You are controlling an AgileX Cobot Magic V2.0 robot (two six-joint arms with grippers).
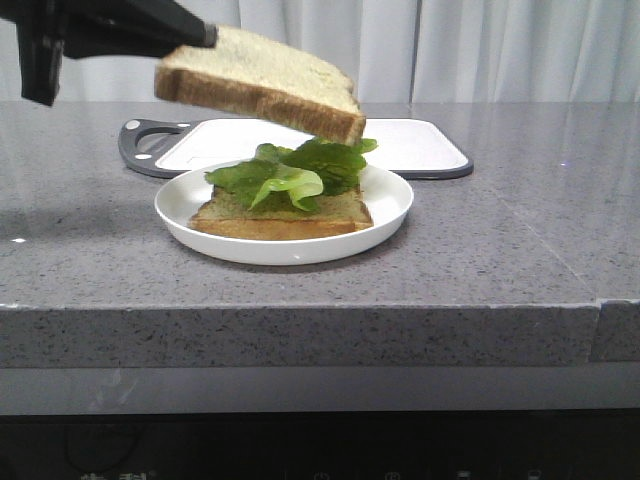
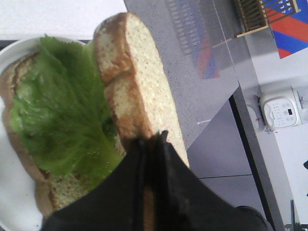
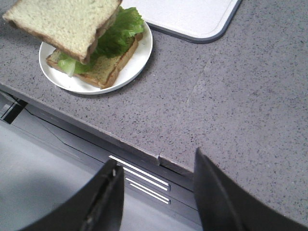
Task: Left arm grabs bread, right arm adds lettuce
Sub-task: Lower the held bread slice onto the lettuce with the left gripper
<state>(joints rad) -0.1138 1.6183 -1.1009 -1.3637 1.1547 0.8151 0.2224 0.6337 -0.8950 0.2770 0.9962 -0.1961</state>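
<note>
My left gripper (image 1: 205, 36) is shut on the bread (image 1: 262, 80), a thick toast slice held tilted in the air above the white plate (image 1: 385, 215). In the left wrist view its fingers (image 2: 152, 139) pinch the bread (image 2: 137, 82) at one crust edge. On the plate lies a flatter toast slice (image 1: 280, 222) with the ruffled green lettuce (image 1: 295, 172) on top of it. My right gripper (image 3: 156, 166) is open and empty, hovering past the counter's front edge, well away from the plate (image 3: 139, 53). From there the bread (image 3: 62, 24) and lettuce (image 3: 118, 31) show too.
A white cutting board (image 1: 400, 140) with a dark rim and handle lies behind the plate. The grey speckled counter (image 1: 520, 230) ends in a front edge with a seam (image 3: 159, 159). White curtains hang behind.
</note>
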